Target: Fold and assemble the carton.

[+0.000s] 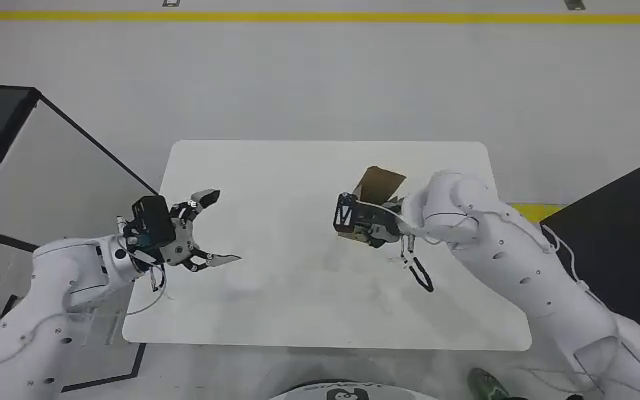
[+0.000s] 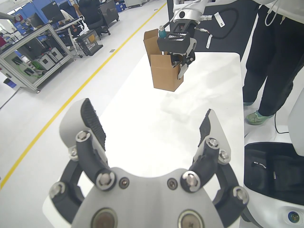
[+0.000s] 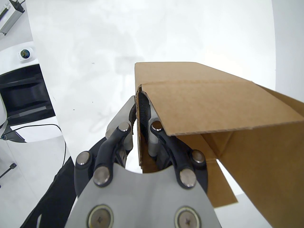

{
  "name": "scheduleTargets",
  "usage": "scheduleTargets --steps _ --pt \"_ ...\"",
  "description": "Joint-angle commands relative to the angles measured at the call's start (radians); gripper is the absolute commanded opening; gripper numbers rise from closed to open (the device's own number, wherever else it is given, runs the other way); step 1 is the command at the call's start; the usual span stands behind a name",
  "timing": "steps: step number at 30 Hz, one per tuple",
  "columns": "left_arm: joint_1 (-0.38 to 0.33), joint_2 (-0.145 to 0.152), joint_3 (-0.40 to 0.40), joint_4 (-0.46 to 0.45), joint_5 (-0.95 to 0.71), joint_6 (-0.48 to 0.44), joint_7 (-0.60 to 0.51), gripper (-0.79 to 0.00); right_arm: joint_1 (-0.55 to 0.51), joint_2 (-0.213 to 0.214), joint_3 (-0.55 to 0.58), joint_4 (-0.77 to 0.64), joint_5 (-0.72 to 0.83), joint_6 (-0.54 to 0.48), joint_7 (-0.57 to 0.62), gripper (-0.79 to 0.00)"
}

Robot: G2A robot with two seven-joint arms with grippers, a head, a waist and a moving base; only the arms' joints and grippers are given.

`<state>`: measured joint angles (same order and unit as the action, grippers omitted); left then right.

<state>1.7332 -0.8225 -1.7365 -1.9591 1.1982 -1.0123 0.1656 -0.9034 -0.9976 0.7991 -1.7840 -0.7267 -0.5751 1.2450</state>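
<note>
A brown cardboard carton [image 1: 377, 186] [image 2: 166, 72] [image 3: 209, 100] is held upright just above the white table [image 1: 300, 290], right of centre, with its top flaps standing open. My right gripper [image 1: 352, 222] [image 2: 181, 68] [image 3: 139, 105] is shut on one side wall of the carton, one finger inside and one outside. My left gripper [image 1: 213, 228] [image 2: 147, 119] hovers over the table's left part, open, with nothing between its fingers, facing the carton from a distance.
A person's dark trouser legs and green shoes [image 2: 255, 117] stand beside the table's front edge, toward its right end. A yellow floor line [image 1: 320, 17] runs behind the table. Dark frames stand off both table ends.
</note>
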Motion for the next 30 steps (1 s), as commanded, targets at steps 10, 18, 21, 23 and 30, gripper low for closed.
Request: scheduleTargets --steps 10,18,21,23,30 --pt "0.000 0.000 0.000 0.000 0.000 0.000 0.000 0.000 -0.007 -0.002 -0.019 -0.016 -0.037 -0.012 -0.012 -0.785" --pt "0.000 0.000 0.000 0.000 0.000 0.000 0.000 0.000 0.079 -0.044 -0.185 0.012 -0.179 -0.033 -0.033 -0.785" --pt "0.000 0.000 0.000 0.000 0.000 0.000 0.000 0.000 0.121 -0.070 -0.245 0.053 -0.192 -0.037 -0.038 -0.785" --pt "0.000 0.000 0.000 0.000 0.000 0.000 0.000 0.000 0.143 -0.089 -0.280 0.087 -0.193 -0.038 -0.046 -0.785" --pt "0.000 0.000 0.000 0.000 0.000 0.000 0.000 0.000 0.184 -0.136 -0.347 0.172 -0.173 -0.023 -0.073 -0.785"
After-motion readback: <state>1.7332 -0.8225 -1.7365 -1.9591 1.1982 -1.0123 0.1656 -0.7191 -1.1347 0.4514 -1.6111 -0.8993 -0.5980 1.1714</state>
